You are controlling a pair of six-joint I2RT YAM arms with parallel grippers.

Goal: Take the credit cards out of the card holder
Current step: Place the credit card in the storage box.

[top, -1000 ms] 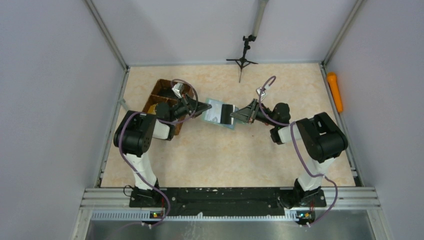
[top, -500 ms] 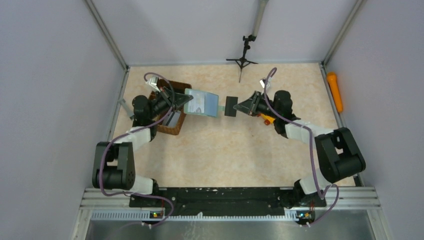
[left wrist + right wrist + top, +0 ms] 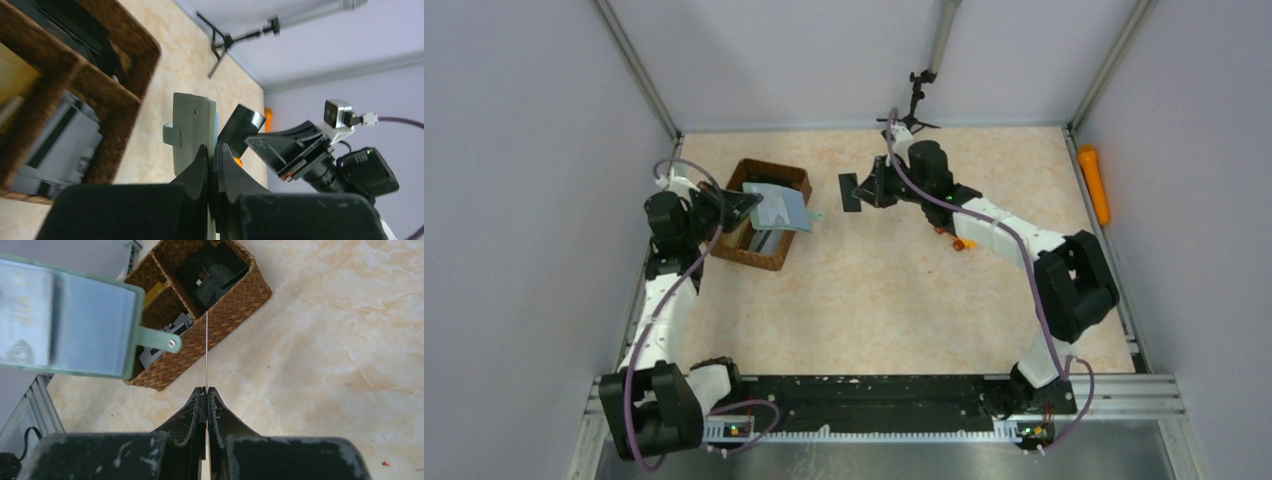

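Observation:
The card holder (image 3: pixel 784 208), grey-green outside and blue-grey inside, hangs open over the brown wicker tray (image 3: pixel 774 168), with my left gripper (image 3: pixel 749 203) shut on its left edge. The left wrist view shows the holder (image 3: pixel 192 130) edge-on between the shut fingers of that gripper (image 3: pixel 212 150). My right gripper (image 3: pixel 869 190) is shut on a dark credit card (image 3: pixel 850 192), held in the air well apart from the holder. From the right wrist, that card (image 3: pixel 206 350) is a thin upright line rising from my right gripper (image 3: pixel 206 390); the holder (image 3: pixel 65 325) is at upper left.
The wicker tray (image 3: pixel 235 305) has compartments holding dark and grey items. A small orange piece (image 3: pixel 961 242) lies under the right arm. A black tripod (image 3: pixel 912 105) stands at the back wall. An orange object (image 3: pixel 1092 182) lies beyond the right rail.
The card has come free of the holder. My left gripper has swung the holder left over the tray, and the right gripper has carried the dark card back and to the left.

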